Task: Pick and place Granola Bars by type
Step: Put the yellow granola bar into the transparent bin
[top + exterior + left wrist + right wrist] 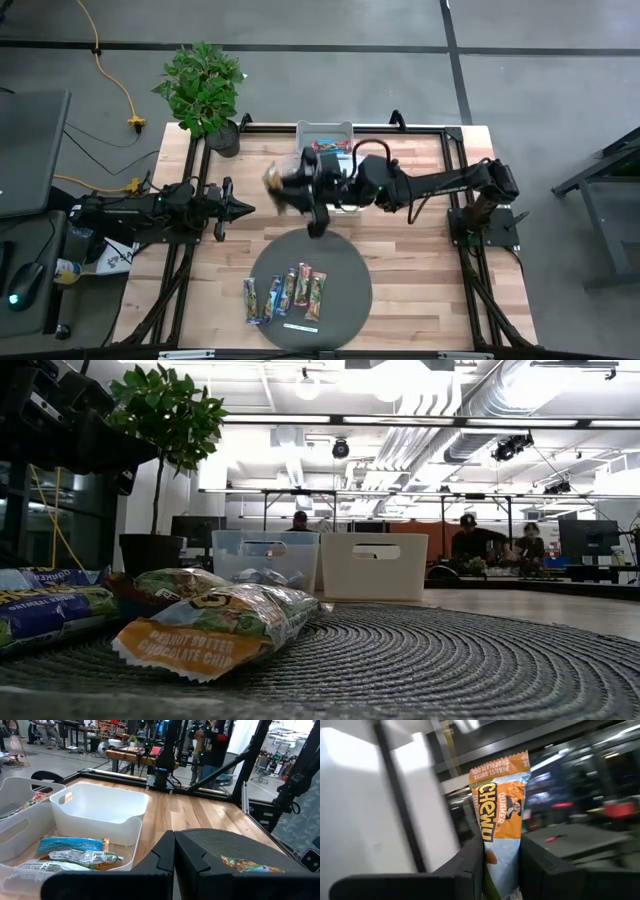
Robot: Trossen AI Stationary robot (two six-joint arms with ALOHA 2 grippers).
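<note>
My right gripper (292, 182) reaches over the table's middle, left of the bins, shut on an orange and pale-blue granola bar (501, 805), which shows in the high view as a yellowish blur (272, 178). Several other bars (285, 293) lie flat side by side on the round grey mat (345, 262). They show close up in the low view, an orange-brown one (215, 625) in front. More bars (72, 851) lie in a white bin. My left gripper (243, 207) waits shut over the table's left side, pointing right. My right gripper pinches the bar between its two fingers (470, 862) at the bar's near end (497, 857). The rest of the bar, with its crimped orange tip (502, 765), sticks out past the fingertips. It is lifted clear of the table and the mat.
White bins (100, 812) and a clear bin (325, 135) stand at the table's far middle, partly under my right arm. A thin white label strip (300, 327) lies on the mat's near edge. A potted plant (205, 95) stands at the far left corner. People sit in the room behind.
</note>
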